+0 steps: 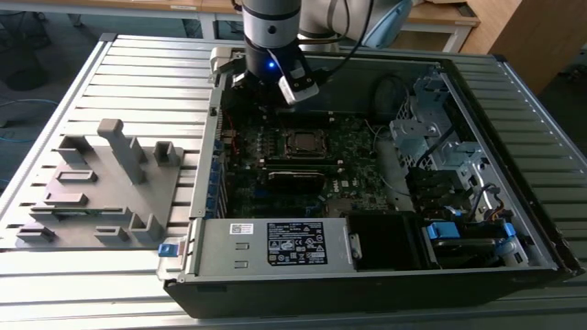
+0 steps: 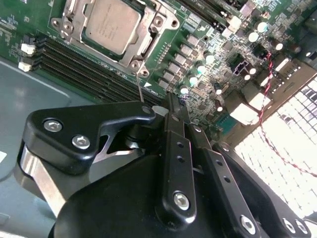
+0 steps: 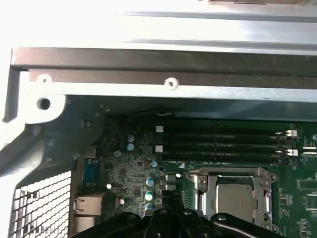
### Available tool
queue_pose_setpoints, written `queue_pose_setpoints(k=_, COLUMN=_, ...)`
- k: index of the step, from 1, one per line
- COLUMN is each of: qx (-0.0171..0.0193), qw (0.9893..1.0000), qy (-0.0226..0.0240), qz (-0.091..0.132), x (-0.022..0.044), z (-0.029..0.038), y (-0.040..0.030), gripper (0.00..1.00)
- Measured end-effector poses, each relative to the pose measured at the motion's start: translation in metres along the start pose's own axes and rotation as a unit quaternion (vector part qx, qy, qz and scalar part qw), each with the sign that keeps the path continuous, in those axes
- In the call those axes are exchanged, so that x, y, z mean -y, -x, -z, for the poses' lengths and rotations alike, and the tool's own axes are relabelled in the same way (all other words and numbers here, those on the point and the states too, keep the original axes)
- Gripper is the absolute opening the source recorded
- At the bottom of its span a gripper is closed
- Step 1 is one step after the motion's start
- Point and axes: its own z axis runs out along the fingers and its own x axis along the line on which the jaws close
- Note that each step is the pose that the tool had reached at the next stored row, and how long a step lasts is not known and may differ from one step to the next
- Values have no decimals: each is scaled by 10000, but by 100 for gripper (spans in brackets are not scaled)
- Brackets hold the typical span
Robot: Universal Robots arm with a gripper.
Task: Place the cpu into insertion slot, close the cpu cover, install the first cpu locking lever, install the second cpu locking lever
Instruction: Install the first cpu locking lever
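The cpu [image 2: 110,25] already sits in the insertion slot [image 1: 286,143], and the cpu cover [image 2: 150,41] lies down around it, so I judge those two steps done. A thin locking lever [image 2: 140,88] stands up off the socket corner, unlatched as far as I can tell. My claw [image 2: 171,101] is pressed together, pinching nothing I can see, its tip just beside that lever. The memory slots [image 3: 218,144] and case wall [image 3: 171,84] crowd one side, and there is open room above the board.
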Motion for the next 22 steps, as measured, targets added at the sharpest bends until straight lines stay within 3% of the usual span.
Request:
queue_pose_setpoints(k=2, qx=0, qw=10000, qy=8, qz=0, x=0, z=-2, y=-23, gripper=10)
queue_pose_setpoints(k=3, qx=0, qw=10000, qy=37, qz=0, x=0, z=-3, y=-27, gripper=10)
queue_pose_setpoints(k=6, qx=2, qw=9998, qy=208, qz=-2, x=0, z=-4, y=-32, gripper=10)
queue_pose_setpoints(k=9, qx=3, qw=9995, qy=313, qz=-4, x=0, z=-5, y=-34, gripper=10)
queue_pose_setpoints(k=16, qx=7, qw=9980, qy=629, qz=-7, x=0, z=-5, y=-39, gripper=10)
queue_pose_setpoints(k=18, qx=7, qw=9978, qy=666, qz=-8, x=0, z=-5, y=-39, gripper=10)
queue_pose_setpoints(k=22, qx=7, qw=9978, qy=668, qz=-7, x=0, z=-5, y=-36, gripper=10)
